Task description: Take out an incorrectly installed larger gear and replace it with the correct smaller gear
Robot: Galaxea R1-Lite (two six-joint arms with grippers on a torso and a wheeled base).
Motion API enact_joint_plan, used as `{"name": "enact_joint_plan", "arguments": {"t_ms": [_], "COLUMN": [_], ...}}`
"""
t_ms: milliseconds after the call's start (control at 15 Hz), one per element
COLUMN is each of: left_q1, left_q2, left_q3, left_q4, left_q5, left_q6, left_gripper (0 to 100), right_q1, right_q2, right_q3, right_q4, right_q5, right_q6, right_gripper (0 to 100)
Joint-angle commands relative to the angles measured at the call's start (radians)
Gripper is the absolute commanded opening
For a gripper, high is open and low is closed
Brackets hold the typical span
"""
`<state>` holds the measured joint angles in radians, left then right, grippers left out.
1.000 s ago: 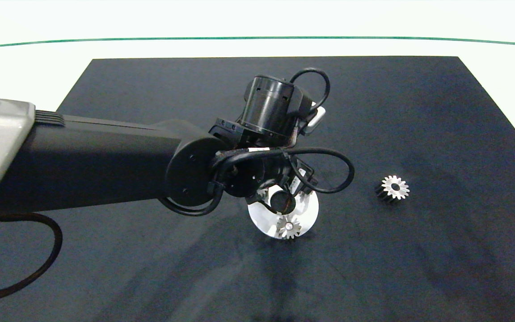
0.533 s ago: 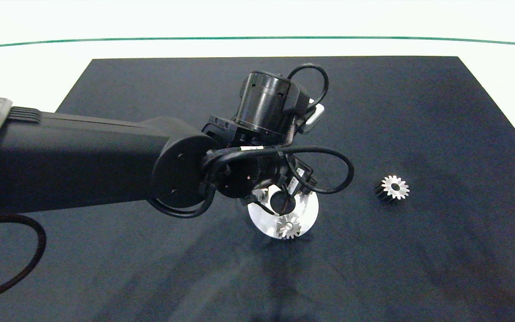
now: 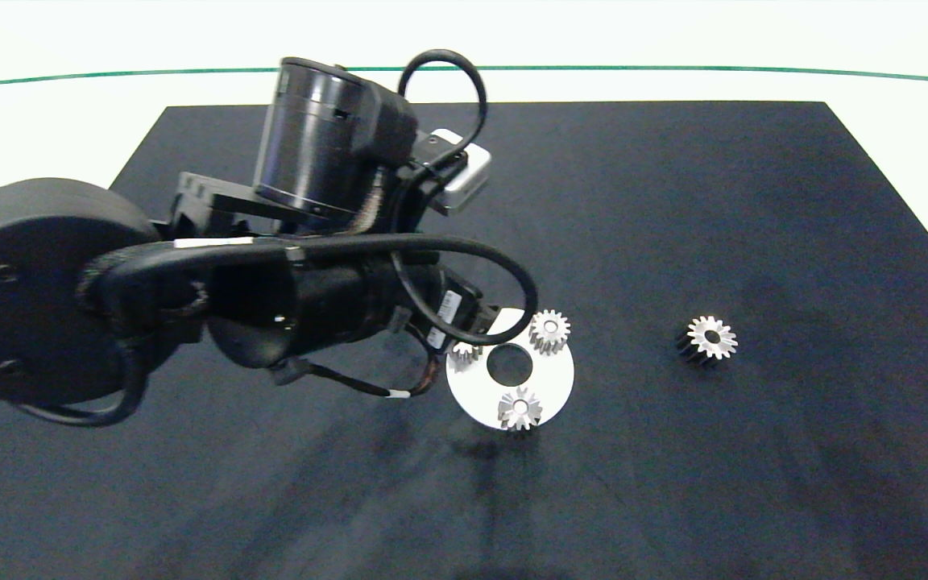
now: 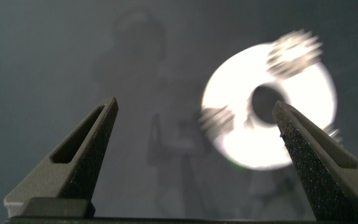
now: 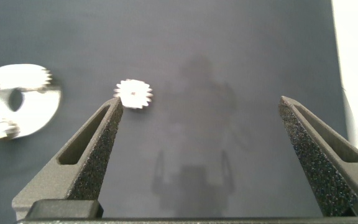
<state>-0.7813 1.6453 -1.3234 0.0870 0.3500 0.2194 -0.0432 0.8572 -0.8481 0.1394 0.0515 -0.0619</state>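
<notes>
Left gripper (image 4: 194, 134) hangs wide open and empty beside the white disc (image 3: 476, 396); the smaller gear (image 3: 549, 331) apparently sits on it, the larger gear (image 3: 706, 339) well apart on the mat (image 3: 754, 201).

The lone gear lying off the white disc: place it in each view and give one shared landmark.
Head view: lone gear on the black mat, right of the white disc.
Left wrist view: not in it; only the disc shows.
Right wrist view: gear beside the right gripper's finger.
Shared landmark: the white disc.
</notes>
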Motion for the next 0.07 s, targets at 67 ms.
{"name": "enact_joint_plan", "arguments": {"t_ms": [67], "left_q1": [0.143], "left_q2": [-0.288], "left_q3": [0.224], "left_q4": [-0.001], "left_q5": [0.004], "left_q6": [-0.006], "left_gripper": [100], "right_q1": [-0.092], "right_q2": [-0.035], "right_q3": [0.053], "right_q4": [0.003], "right_q5": [-0.001], "right_q6": [-0.004], "right_gripper": [100]}}
